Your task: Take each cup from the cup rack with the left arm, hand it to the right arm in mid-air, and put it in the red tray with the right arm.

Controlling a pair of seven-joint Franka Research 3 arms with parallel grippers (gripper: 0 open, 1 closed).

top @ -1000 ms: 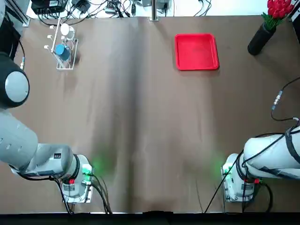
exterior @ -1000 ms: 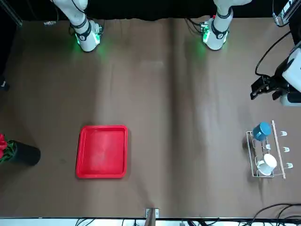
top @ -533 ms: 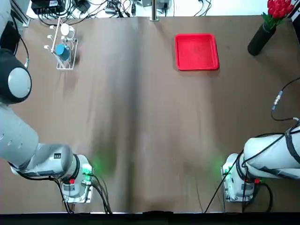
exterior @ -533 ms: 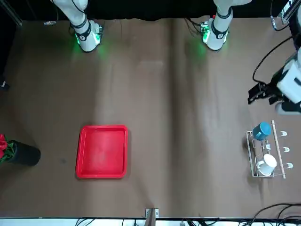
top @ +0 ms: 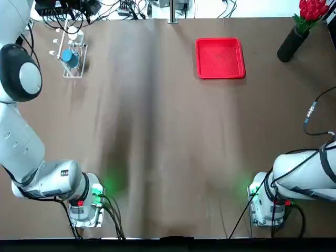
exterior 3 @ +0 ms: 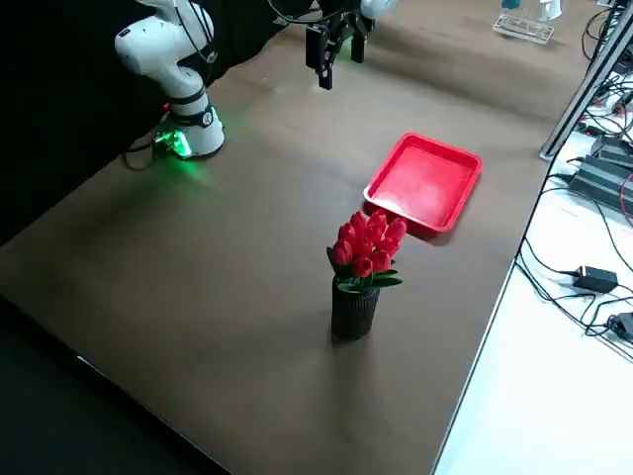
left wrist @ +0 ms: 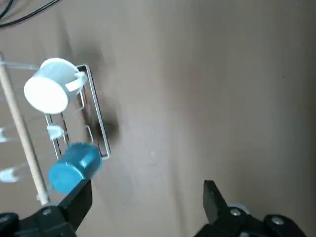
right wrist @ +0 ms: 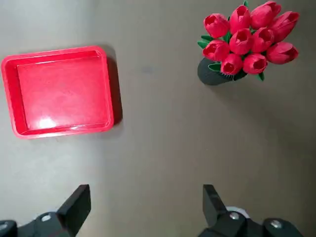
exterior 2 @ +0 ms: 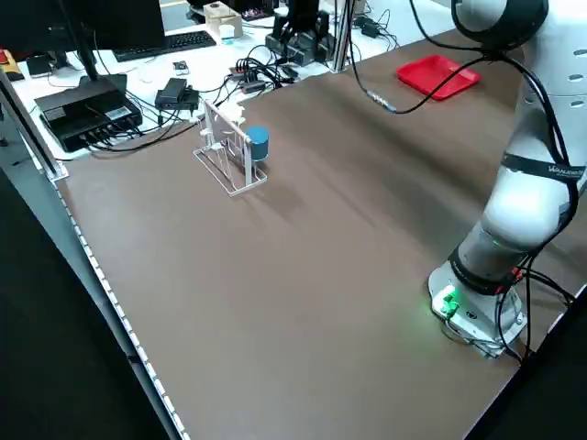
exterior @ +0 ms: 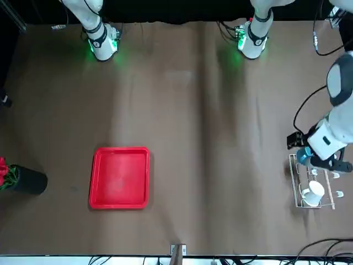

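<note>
Table [top: 173,131]: broad, brown, faintly creased
Vase [exterior 3: 353,311]: dark, ribbed, upright on the table
Flowers [exterior 3: 368,245]: red tulip-like blooms with green leaves, bunched in the vase
Monitor [exterior 2: 92,27]: dark, on a stand, near a black keyboard [exterior 2: 163,46]
White surface [exterior 3: 534,396]: beyond the table's edge, carrying tangled cables and black boxes, one perhaps a power adapter [exterior 3: 595,279]
Metal post [top: 172,10]: upright at the table's far edge

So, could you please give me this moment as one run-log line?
left gripper: open, near rack | blue cup, white cup: on rack | right gripper: open, parked | red tray: empty
</note>
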